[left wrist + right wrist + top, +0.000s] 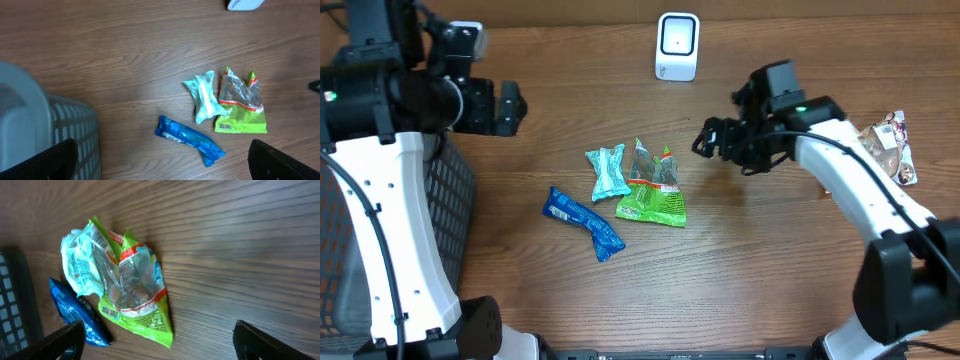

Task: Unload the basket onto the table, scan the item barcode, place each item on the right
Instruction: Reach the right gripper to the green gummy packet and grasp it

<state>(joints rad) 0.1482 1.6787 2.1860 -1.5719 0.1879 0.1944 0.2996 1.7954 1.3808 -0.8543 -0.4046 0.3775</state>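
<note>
The right gripper [707, 140] hung over bare wood with its 2 fingers spread wide and nothing between them. Its wrist view showed both dark fingertips at the bottom corners of the frame with empty table between. From it, the crinkled green-and-clear plastic snack bag [656, 192] lay near, to the robot's left and a little closer to the robot's base.

The bag lay flat. Its long axis ran roughly from the far side of the table toward the near side, so it sat crosswise to a reach coming in from the right. A small pale printed patch near the bag's lower green corner may have been the barcode, though it was too small to read.

Touching the bag's left edge was a twisted pale teal wrapper [608, 172], and just beyond that lay a long blue foil packet [582, 222].

The left gripper [509, 108] was also fully open and empty. It sat well apart from the bag, above the corner of the dark mesh basket [448, 205], so the right arm was judged clearly the nearer one.

The white boxy scanner [677, 46] stood at the table's far edge, beyond the bag and between the 2 arms.
</note>
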